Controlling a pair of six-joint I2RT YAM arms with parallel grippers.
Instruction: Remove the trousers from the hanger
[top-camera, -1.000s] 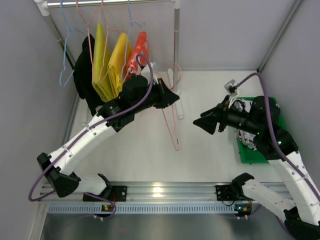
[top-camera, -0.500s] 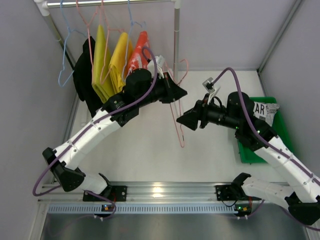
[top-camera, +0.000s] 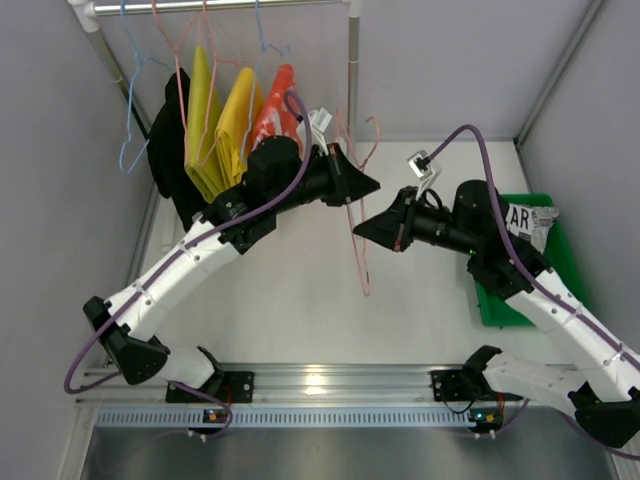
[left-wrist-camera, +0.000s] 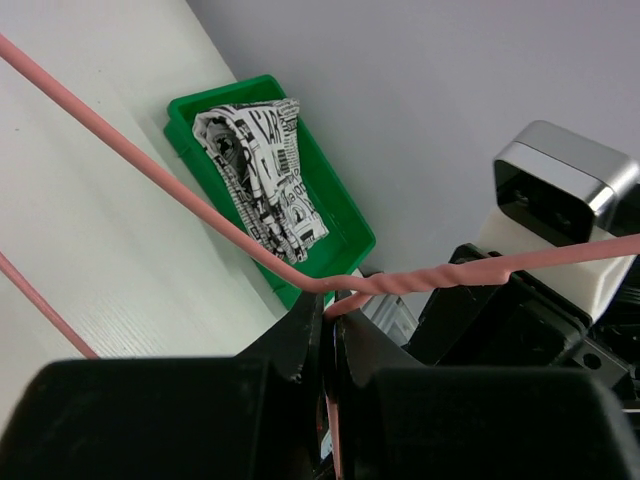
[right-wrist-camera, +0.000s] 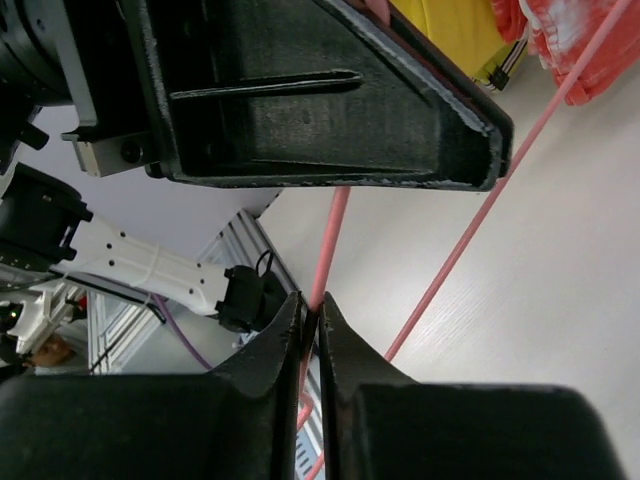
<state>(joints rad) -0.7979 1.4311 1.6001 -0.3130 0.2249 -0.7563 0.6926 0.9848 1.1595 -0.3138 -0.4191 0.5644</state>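
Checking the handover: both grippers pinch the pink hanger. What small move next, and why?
Probably open the left gripper: the trousers lie in the green bin, and the right gripper is shut on the bare hanger, so it can likely take it alone.

Centre of frame: hanger over the tabletop, left jaws on its left side, right jaws on its right. Right edge: trousers in bin, bin on tabletop. Upper left: rail, garments hanging below it.
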